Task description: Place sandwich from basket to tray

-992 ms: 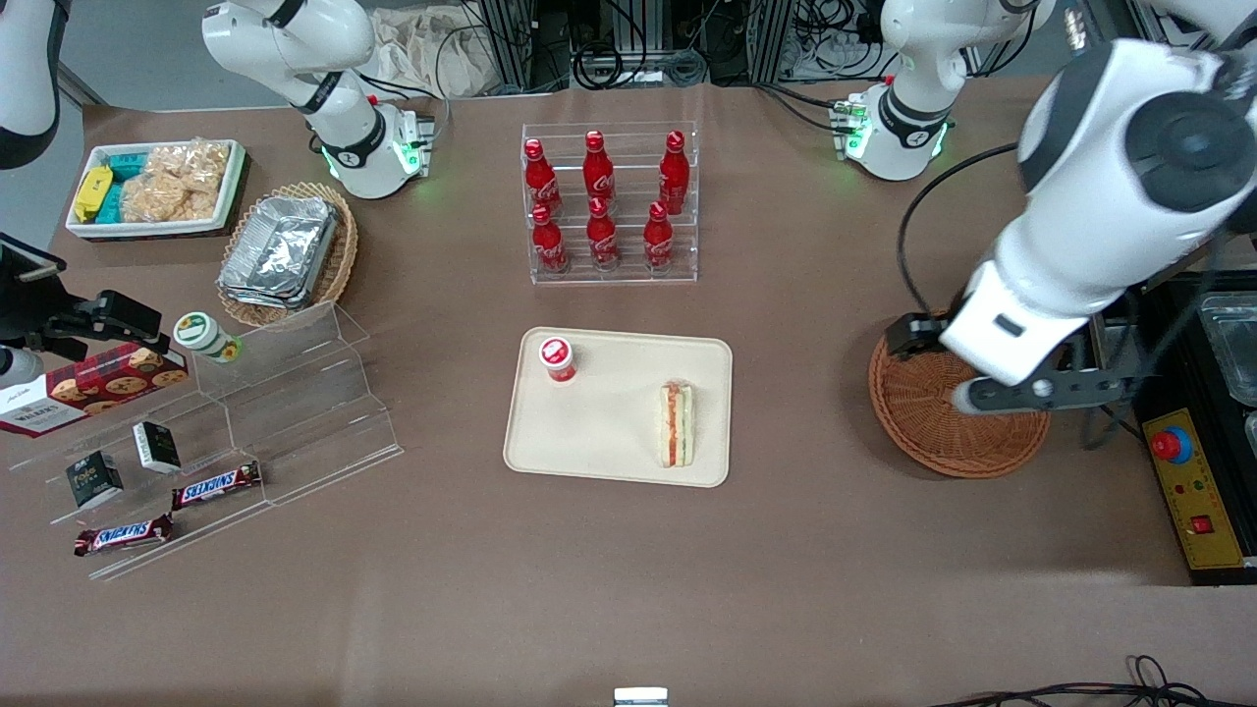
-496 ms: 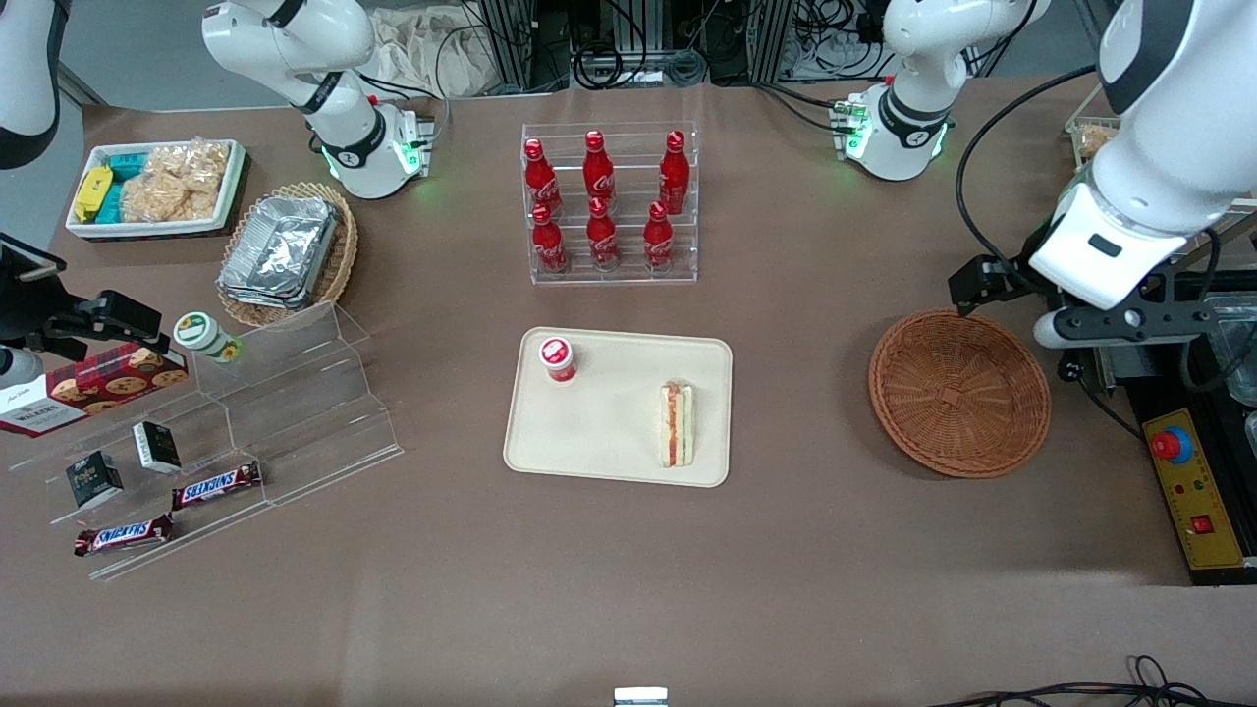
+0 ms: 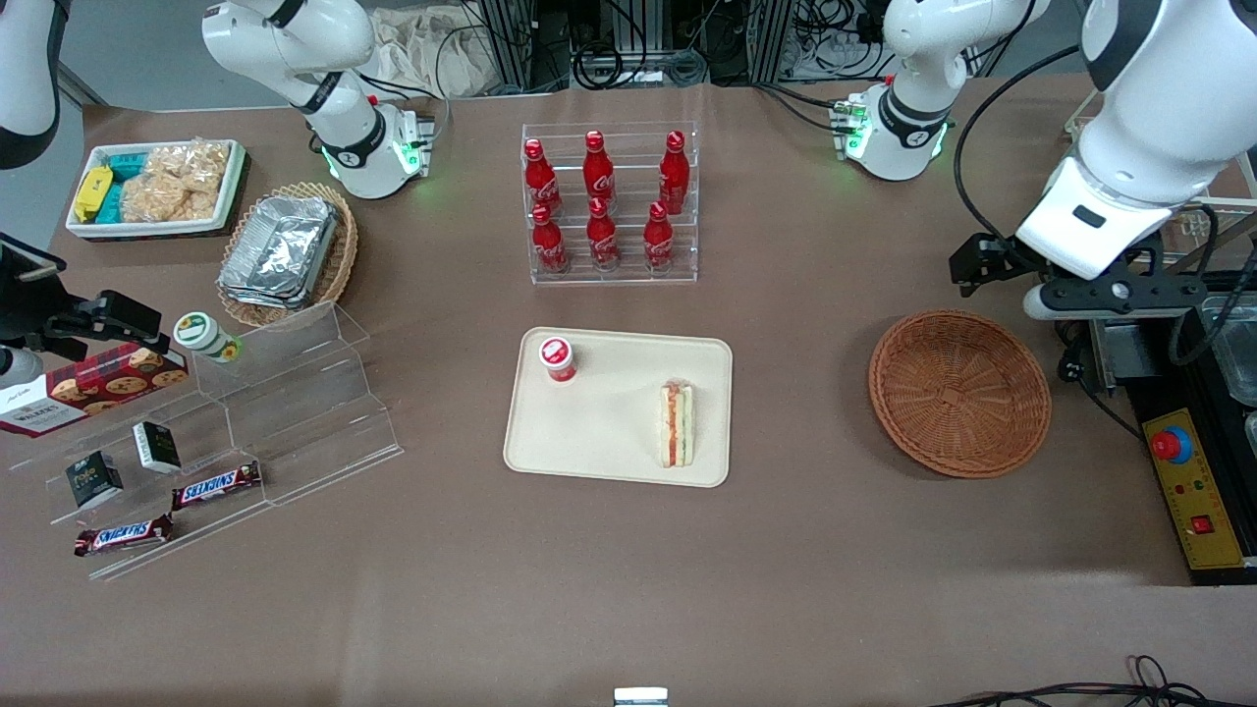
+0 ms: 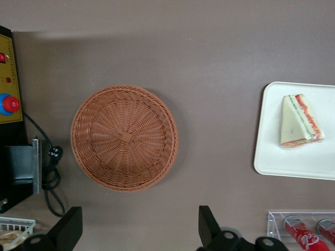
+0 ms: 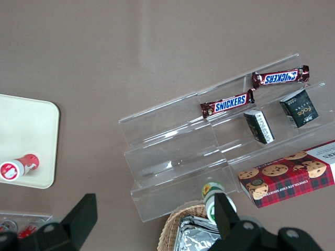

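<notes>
Cream tray [image 3: 614, 447] holds the sandwich [image 3: 677, 424], long edge running toward the camera; wicker basket [image 3: 959, 393] sits bare, and the gripper [image 4: 140, 230] hangs spread wide above it, nothing pinched.

White rounded arm shells — black hand [image 4: 138, 230], black cables, green-lit bases.

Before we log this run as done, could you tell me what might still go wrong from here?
Little, I think. The sandwich stands on edge near the tray rim, so a knock could tip it off. The open gripper hangs above the table beside the empty basket, near loose cables that might snag as the arm moves.
</notes>
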Robot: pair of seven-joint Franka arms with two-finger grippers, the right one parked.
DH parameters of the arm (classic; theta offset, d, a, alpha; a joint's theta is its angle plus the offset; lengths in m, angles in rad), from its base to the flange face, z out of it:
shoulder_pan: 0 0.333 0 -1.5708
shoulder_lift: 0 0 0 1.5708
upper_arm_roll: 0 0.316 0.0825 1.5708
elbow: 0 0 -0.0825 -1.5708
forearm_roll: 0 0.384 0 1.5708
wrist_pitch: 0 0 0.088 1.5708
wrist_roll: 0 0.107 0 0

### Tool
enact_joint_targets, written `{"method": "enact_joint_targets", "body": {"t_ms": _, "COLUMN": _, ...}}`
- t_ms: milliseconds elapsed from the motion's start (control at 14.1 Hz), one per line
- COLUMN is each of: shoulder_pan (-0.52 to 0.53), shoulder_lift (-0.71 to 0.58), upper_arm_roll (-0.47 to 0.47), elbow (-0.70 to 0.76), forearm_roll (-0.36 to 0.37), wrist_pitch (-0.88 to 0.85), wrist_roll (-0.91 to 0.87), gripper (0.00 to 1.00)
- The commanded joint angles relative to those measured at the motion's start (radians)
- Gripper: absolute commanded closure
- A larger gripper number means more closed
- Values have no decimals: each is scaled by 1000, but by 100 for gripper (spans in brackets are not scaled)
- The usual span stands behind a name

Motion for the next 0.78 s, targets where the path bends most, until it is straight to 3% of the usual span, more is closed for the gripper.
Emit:
{"method": "enact_joint_targets", "body": {"t_ms": 0, "shoulder_pan": 17, "shoulder_lift": -25, "upper_arm_roll": 25, "elbow": 1, "forearm_roll": -22, "wrist_pitch": -12, "wrist_roll": 59, "gripper": 0}}
{"method": "enact_joint_targets", "body": {"t_ms": 283, "shoulder_pan": 7, "shoulder_lift": -21, "upper_arm_roll": 118, "elbow": 21, "forearm_roll": -23, "wrist_pitch": -41, "wrist_roll": 131, "gripper": 0}}
{"method": "enact_joint_targets", "body": {"t_ms": 567, "shoulder_pan": -333, "shoulder_lift": -16, "upper_arm_roll": 490, "elbow": 41, "forearm_roll": -25, "wrist_pitch": -67, "wrist_roll": 160, "gripper": 0}}
{"method": "enact_joint_targets", "body": {"t_ms": 709, "shoulder_pan": -388, "shoulder_lift": -16, "upper_arm_roll": 554, "elbow": 41, "forearm_roll": -23, "wrist_pitch": -67, "wrist_roll": 172, "gripper": 0}}
